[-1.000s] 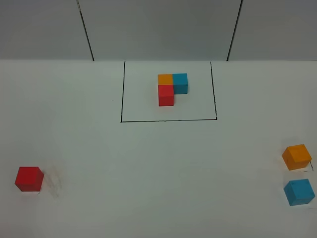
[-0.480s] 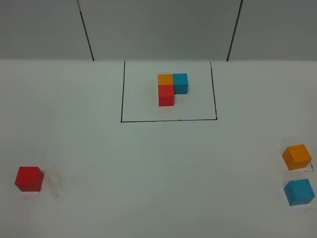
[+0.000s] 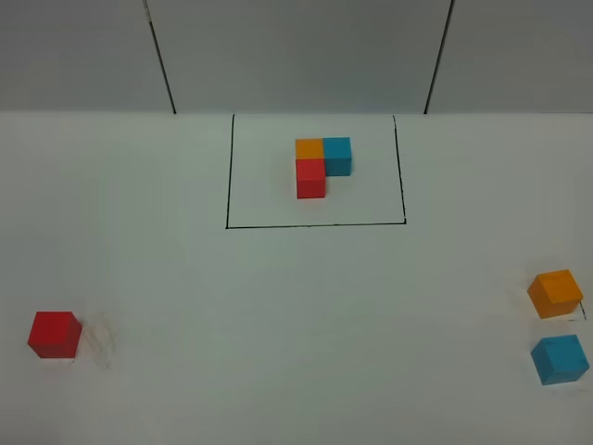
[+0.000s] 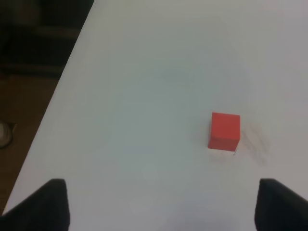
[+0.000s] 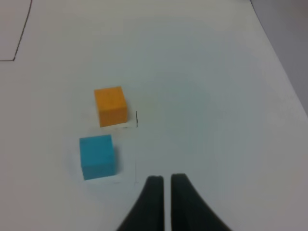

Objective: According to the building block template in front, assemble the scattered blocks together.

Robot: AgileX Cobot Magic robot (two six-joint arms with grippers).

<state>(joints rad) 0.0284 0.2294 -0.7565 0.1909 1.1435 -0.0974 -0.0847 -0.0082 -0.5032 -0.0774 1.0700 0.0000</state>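
Observation:
The template (image 3: 321, 165) is an L of joined orange, blue and red cubes inside a thin black drawn rectangle at the far middle of the table. A loose red cube (image 3: 54, 334) sits at the near left; it also shows in the left wrist view (image 4: 224, 131). A loose orange cube (image 3: 555, 293) and a light blue cube (image 3: 560, 359) sit at the near right, close together but apart; both show in the right wrist view, orange (image 5: 111, 106) and blue (image 5: 97, 156). My left gripper (image 4: 159, 204) is open and empty, short of the red cube. My right gripper (image 5: 166, 185) is shut and empty, beside the blue cube. Neither gripper shows in the high view.
The white table (image 3: 296, 306) ends at a grey panelled wall (image 3: 296, 56) at the back. In the left wrist view the table's left edge (image 4: 62, 82) drops to a dark floor. Faint pencil marks lie by the red cube (image 3: 100, 341).

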